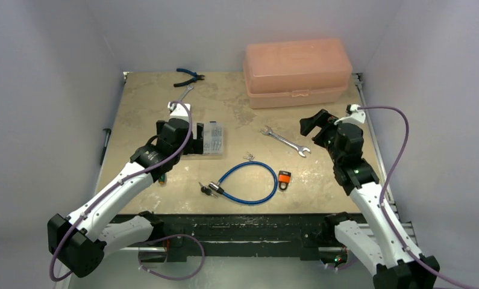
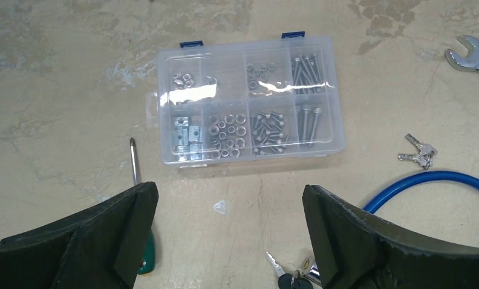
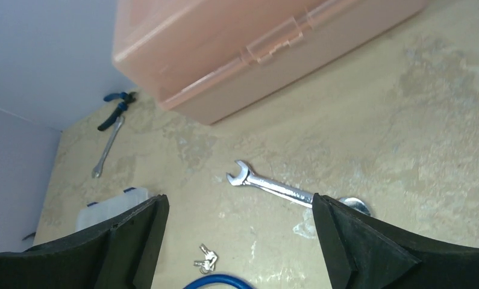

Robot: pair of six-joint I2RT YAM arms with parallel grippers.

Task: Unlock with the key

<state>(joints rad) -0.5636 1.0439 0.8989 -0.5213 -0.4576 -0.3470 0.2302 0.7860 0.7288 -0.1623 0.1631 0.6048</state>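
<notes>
Black plastic caps the tiny metal key [image 1: 208, 191], which lies flat on the tan counter [image 1: 146, 105] near its front edge. It is bunched with a like key and lies just beside the left end of a blue looped cable [image 1: 249, 182].

The left claw [image 1: 181, 137] hovers with its black fingers [image 2: 119, 238] spread wide and nothing between them. It sits farther back than the key and a little to its left, over a clear plastic compartment box of nuts and bolts [image 2: 246, 102]. In the left wrist view the key shows at the very bottom edge, in the gap between the two fingers and closer to the one on the picture's right. Neither finger touches it.

The right claw [image 1: 314, 124] is also spread wide and empty. It is raised over the right side of the counter, well apart from the key, and faces a silver open-ended wrench [image 3: 273, 185] and a salmon plastic lidded box [image 3: 255, 48].

A small orange padlock [image 1: 284, 179] rests just beside the right side of the cable loop. A bare silver key bunch [image 2: 419, 152] lies just behind the loop. A green-handled screwdriver [image 2: 134, 165] lies to the left of the key, below the left arm.
</notes>
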